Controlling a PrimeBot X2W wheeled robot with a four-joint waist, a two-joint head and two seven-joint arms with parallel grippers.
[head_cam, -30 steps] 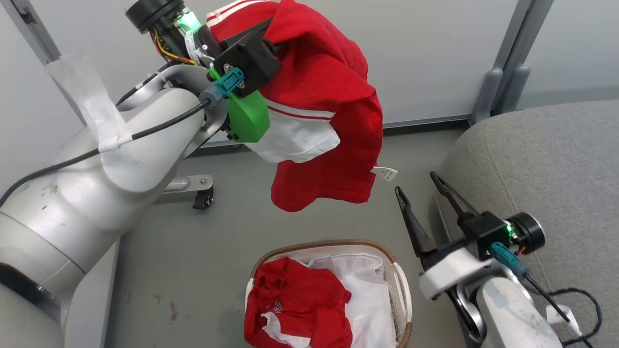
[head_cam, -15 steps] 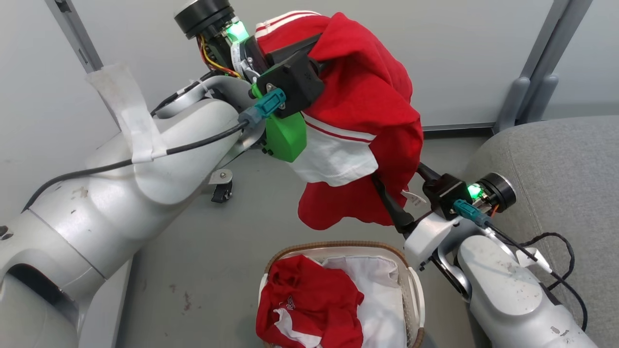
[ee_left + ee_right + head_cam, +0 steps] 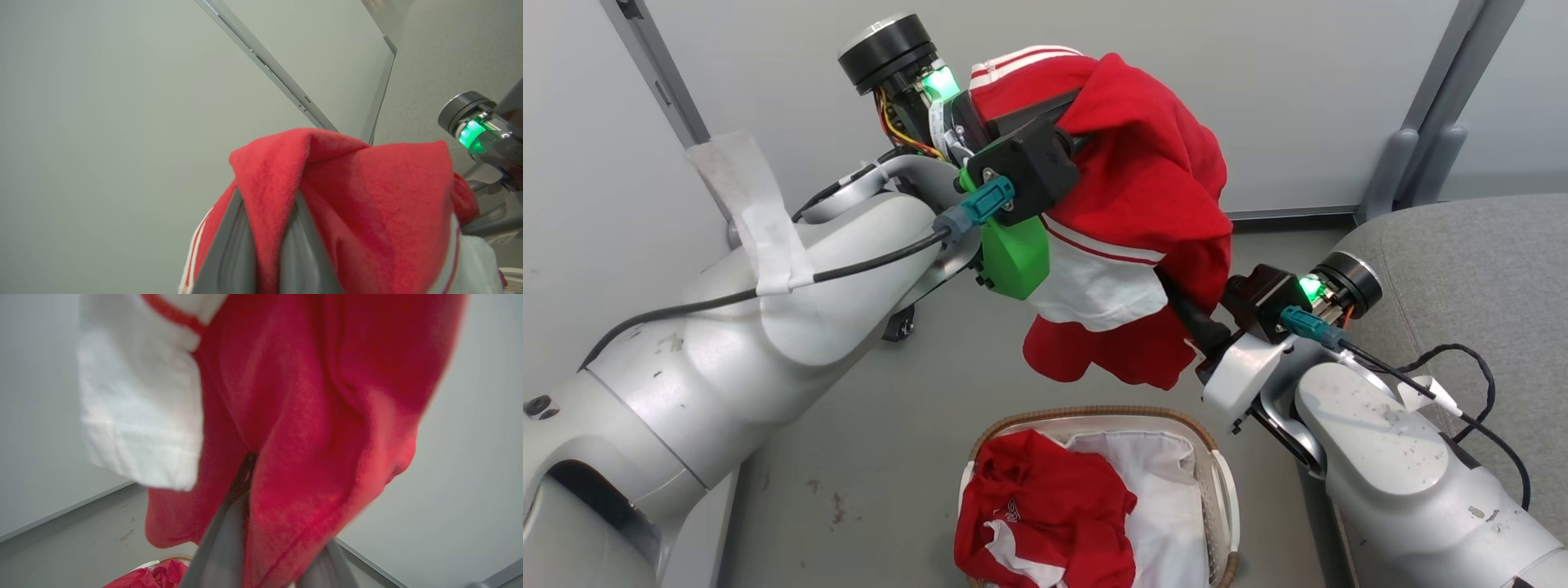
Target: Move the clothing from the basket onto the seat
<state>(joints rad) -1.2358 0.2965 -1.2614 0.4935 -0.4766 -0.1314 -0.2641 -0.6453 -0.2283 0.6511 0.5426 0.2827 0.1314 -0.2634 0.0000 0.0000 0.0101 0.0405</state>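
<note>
A bright red garment [image 3: 1143, 180] with a white panel hangs in the air above the basket. My left gripper [image 3: 1078, 118] is shut on its top fold, and red cloth drapes over the grey fingers [image 3: 229, 253]. My right gripper [image 3: 1188, 306] reaches into the garment's lower right edge. A fold of red cloth lies between its fingers [image 3: 222, 535], one of whose tips is hidden. The basket [image 3: 1094, 414] stands on the floor below and holds a second red garment [image 3: 1045, 506] on white lining [image 3: 1160, 490]. The grey seat [image 3: 1462, 269] is at the right.
A pale wall with metal posts [image 3: 1421, 122] closes the back. A caster wheel [image 3: 897, 327] stands on the grey floor behind my left arm. A black cable [image 3: 1478, 384] trails from my right wrist over the seat's edge.
My right gripper moved sideways from beside the seat to the hanging garment's lower edge, and its jaws drew closer around the cloth. The camera shifted; the left gripper kept its hold.
</note>
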